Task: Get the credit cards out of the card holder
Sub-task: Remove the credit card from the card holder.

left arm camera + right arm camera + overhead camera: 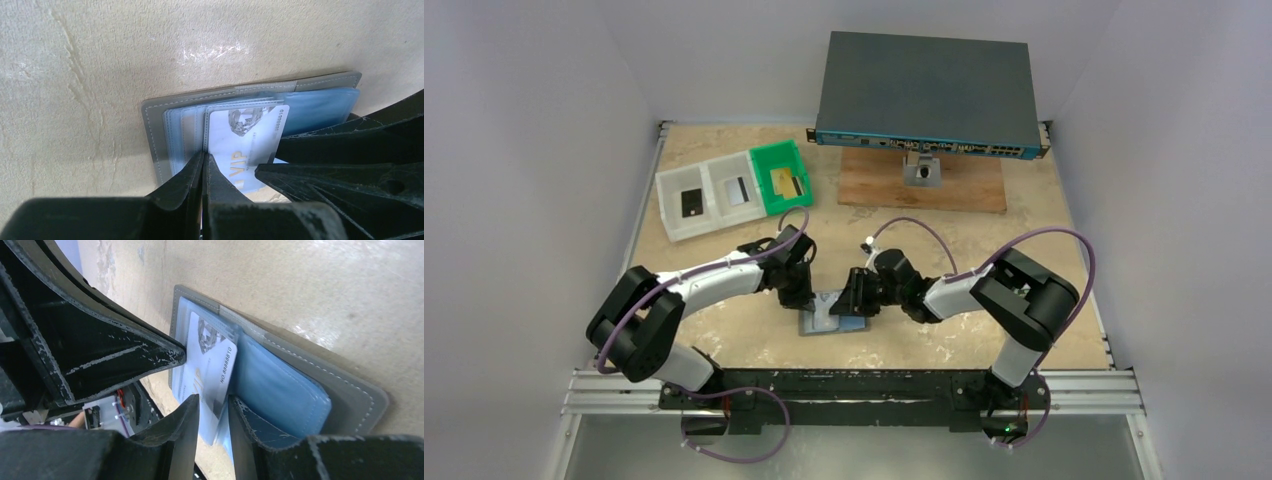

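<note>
The card holder lies open on the table, grey cover with bluish clear pockets. A silver-white "VIP" credit card sticks partly out of a pocket and also shows in the right wrist view. My left gripper is shut, its tips at the pocket seam by the card's left edge; whether they pinch anything I cannot tell. My right gripper is narrowly open, its fingers either side of the card's free end. Both grippers meet over the holder, left and right.
At the back left stand two white trays, one with a black card and one with a silver card, and a green tray with a gold card. A large dark grey box with ports rests on a wooden board.
</note>
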`<state>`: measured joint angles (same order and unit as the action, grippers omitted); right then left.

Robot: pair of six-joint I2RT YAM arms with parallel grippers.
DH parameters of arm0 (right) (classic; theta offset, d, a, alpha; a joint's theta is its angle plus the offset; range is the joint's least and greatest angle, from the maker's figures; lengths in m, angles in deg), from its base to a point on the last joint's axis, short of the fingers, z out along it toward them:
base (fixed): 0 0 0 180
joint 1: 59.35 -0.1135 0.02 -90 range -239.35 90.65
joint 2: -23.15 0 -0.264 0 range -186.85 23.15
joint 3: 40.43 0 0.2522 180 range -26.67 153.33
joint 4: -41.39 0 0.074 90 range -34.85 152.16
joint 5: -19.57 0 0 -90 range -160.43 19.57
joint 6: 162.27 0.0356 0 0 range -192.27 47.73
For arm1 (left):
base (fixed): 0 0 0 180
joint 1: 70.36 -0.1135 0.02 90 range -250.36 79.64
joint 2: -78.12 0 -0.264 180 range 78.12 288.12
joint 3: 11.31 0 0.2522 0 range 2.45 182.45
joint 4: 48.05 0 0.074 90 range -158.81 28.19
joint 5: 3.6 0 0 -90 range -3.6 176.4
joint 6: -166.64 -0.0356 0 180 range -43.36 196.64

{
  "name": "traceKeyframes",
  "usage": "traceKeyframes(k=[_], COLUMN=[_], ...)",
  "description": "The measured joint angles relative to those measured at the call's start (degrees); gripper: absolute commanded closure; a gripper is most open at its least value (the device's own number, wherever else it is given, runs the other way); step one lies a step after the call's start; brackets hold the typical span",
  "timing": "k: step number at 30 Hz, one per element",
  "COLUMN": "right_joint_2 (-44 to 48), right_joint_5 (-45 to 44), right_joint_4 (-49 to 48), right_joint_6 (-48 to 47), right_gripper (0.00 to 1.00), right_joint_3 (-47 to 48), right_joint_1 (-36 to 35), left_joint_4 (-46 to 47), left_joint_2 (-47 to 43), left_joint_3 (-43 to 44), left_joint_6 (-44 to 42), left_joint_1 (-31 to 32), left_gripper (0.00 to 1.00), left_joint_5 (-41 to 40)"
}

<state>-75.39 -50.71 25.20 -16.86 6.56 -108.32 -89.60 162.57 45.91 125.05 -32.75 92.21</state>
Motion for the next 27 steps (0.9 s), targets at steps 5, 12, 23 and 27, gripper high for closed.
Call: traceKeyframes(k=[5, 12, 23, 27], right_joint_2=[0.0, -0.79, -5.46, -6.4], right_joint_5=[3.04, 5.79, 8.44, 8.83], right_joint_4=[-7.06, -14.14, -20.9, -22.03], right_joint_6=[2.56, 5.66, 8.74, 9.57], right_gripper=[0.73, 0.8, 0.89, 1.0], right_joint_3=[-4.46, -7.98, -8.48, -8.46], right_joint_1=[1.9, 3.34, 3.67, 3.69], left_joint_4=[0.09, 0.24, 1.14, 1.2], left_joint_2=[0.26, 0.46, 0.74, 0.79], left_joint_3=[0.07, 0.09, 0.09, 0.09], left_joint_6=[1.07, 2.08, 2.14, 2.14], left_joint_1=[0.02, 0.02, 0.02, 0.02], left_gripper=[1.0, 1.0, 1.0, 1.0], left_joint_5=[-0.02, 0.02, 0.2, 0.2])
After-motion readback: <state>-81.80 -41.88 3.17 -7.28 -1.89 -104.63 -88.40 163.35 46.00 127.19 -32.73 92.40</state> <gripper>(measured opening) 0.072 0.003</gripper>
